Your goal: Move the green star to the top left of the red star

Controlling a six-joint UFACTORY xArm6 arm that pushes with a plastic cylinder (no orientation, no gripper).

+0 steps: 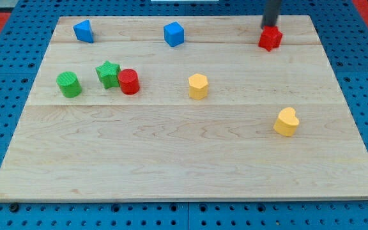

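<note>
camera view: my tip (270,27), the lower end of a straight dark rod with no fingers to open or close, sits at the view's top right, touching the top of the red star block (270,39). the green star block (108,73) lies well apart at the view's left on the pale wooden board (184,160), touching a red cylinder (129,82) on its right, with a green cylinder (69,84) near its left. two blue blocks (84,30) (174,34) stand along the top; a yellow hexagonal block (198,85) sits mid-board, a yellow heart block (287,122) lower right.

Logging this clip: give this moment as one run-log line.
my tip: at red star, top right | green star: far left, touching red cylinder | move: not started
</note>
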